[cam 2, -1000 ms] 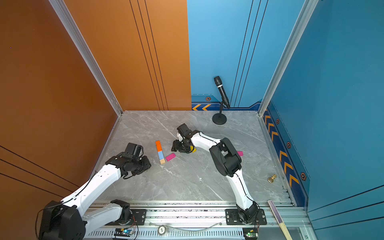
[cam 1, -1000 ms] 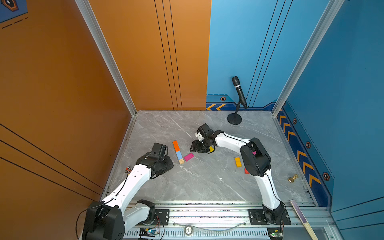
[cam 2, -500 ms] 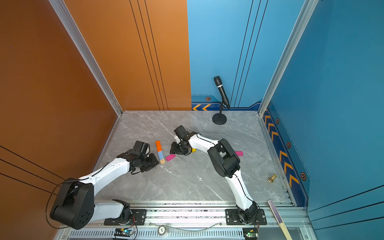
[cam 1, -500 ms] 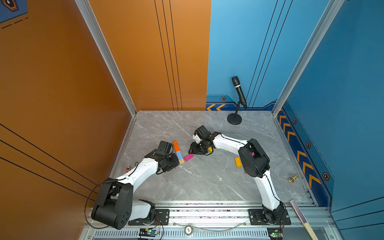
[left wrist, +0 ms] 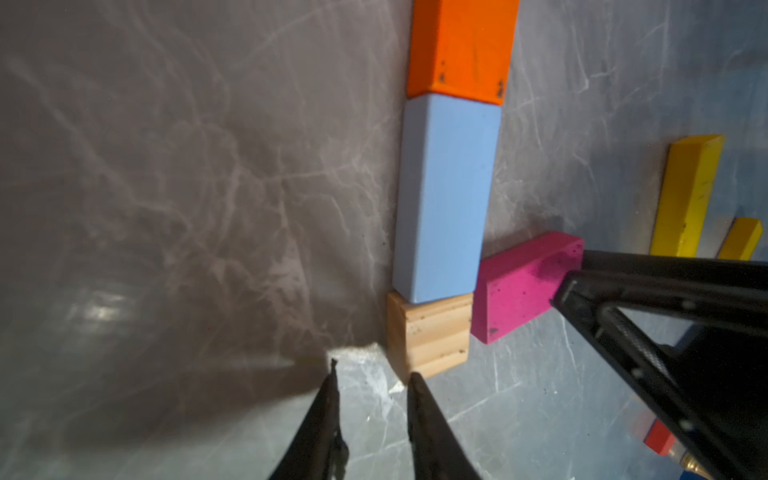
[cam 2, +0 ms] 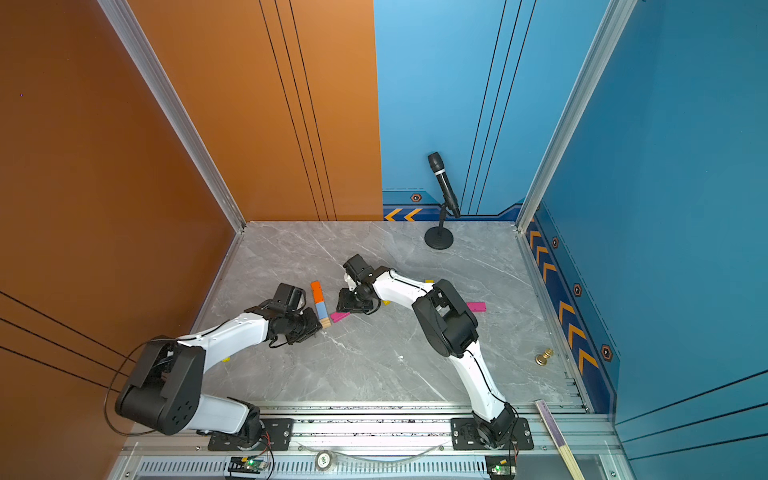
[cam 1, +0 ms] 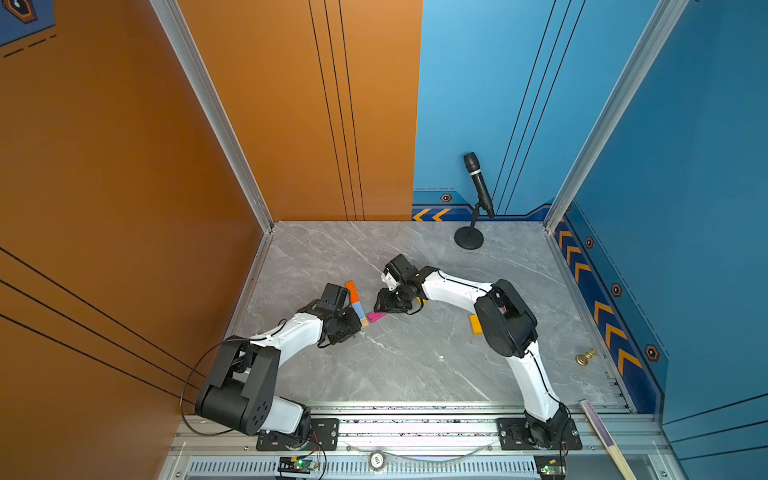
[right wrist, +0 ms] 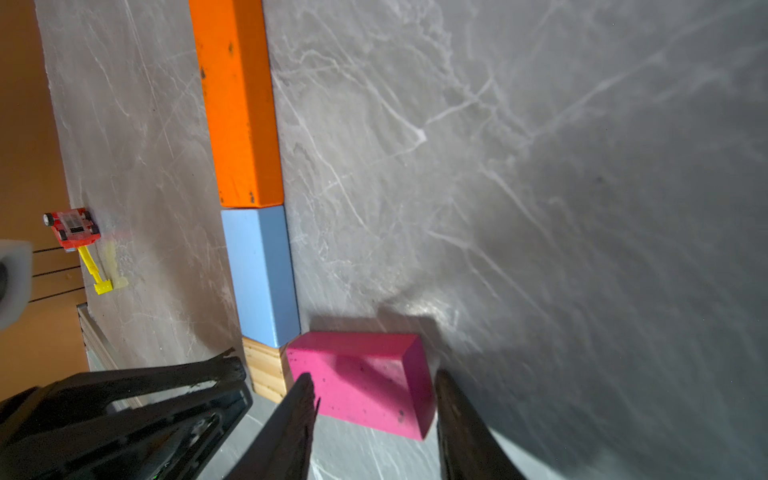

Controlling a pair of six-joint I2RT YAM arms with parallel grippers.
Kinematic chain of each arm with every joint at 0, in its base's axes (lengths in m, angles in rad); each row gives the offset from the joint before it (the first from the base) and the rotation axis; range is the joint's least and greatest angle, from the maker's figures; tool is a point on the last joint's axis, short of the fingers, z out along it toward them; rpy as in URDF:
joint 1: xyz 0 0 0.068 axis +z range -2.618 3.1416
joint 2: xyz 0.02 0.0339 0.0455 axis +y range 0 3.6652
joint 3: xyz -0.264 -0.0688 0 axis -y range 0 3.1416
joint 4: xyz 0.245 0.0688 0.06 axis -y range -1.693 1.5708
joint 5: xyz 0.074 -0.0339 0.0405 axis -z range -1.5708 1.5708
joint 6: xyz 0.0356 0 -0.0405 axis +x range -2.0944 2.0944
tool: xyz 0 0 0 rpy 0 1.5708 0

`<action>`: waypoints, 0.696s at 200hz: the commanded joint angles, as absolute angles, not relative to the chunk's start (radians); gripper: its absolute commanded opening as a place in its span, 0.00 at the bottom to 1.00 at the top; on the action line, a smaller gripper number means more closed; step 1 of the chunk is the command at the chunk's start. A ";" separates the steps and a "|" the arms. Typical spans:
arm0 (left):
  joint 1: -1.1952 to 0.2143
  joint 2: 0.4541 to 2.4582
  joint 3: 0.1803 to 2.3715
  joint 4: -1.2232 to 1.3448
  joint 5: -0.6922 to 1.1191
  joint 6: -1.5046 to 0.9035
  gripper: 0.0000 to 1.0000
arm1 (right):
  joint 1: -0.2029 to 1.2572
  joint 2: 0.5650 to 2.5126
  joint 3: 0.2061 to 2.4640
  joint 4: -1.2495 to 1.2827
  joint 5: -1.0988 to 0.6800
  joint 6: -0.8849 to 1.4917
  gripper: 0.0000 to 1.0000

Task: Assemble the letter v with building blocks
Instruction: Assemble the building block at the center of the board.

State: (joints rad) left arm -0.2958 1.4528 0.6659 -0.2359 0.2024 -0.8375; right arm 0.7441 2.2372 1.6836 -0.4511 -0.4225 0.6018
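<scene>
An orange brick [cam 1: 352, 291], a light blue brick [cam 1: 358, 309] and a plain wood cube [cam 1: 364, 323] lie end to end in a straight row. A pink brick [cam 1: 377, 316] lies slanted with one end at the wood cube [right wrist: 266, 370]. My right gripper [right wrist: 374, 373] straddles the pink brick [right wrist: 365, 382], and its jaws touch the brick's sides. My left gripper [left wrist: 372, 368] stands low on the table at the wood cube [left wrist: 430, 332]. Its jaws are open by a narrow gap with nothing between them, and one fingertip touches the cube's corner.
Two yellow bricks [left wrist: 690, 195] and a red block [left wrist: 658, 438] lie behind the right gripper. An amber block [cam 1: 475, 324], another pink brick [cam 2: 476, 306], a brass knob [cam 1: 586, 356] and a microphone stand [cam 1: 468, 240] are on the right. A red toy car [right wrist: 72, 226] sits by the left wall.
My left arm has swung right, up to the wood cube at the row's near end. The right gripper has shifted over the pink brick and its jaws have narrowed. The blocks have not moved.
</scene>
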 commanded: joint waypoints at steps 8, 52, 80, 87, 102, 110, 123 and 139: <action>-0.305 1.473 0.686 -0.211 0.216 -0.844 0.28 | 0.744 2.255 1.672 -0.492 -0.402 0.603 0.45; -0.309 1.468 0.690 -0.204 0.228 -0.850 0.25 | 0.742 2.258 1.676 -0.494 -0.400 0.601 0.46; -0.311 1.445 0.679 -0.220 0.225 -0.851 0.24 | 0.740 2.260 1.682 -0.494 -0.401 0.602 0.49; -0.313 1.436 0.677 -0.221 0.225 -0.853 0.23 | 0.739 2.260 1.684 -0.494 -0.400 0.601 0.49; -0.314 1.419 0.676 -0.222 0.223 -0.856 0.23 | 0.738 2.260 1.688 -0.493 -0.400 0.601 0.50; -0.315 1.410 0.678 -0.222 0.220 -0.857 0.23 | 0.739 2.261 1.691 -0.494 -0.400 0.600 0.51; -0.316 1.398 0.682 -0.224 0.205 -0.857 0.24 | 0.738 2.264 1.694 -0.494 -0.399 0.598 0.51; -0.315 1.395 0.686 -0.228 0.186 -0.853 0.33 | 0.738 2.272 1.703 -0.495 -0.399 0.597 0.51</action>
State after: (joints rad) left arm -0.3088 1.4147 0.6689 -0.2054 0.2092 -0.8471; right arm 0.7441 2.2372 1.6859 -0.4603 -0.4198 0.6018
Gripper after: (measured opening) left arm 0.282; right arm 0.511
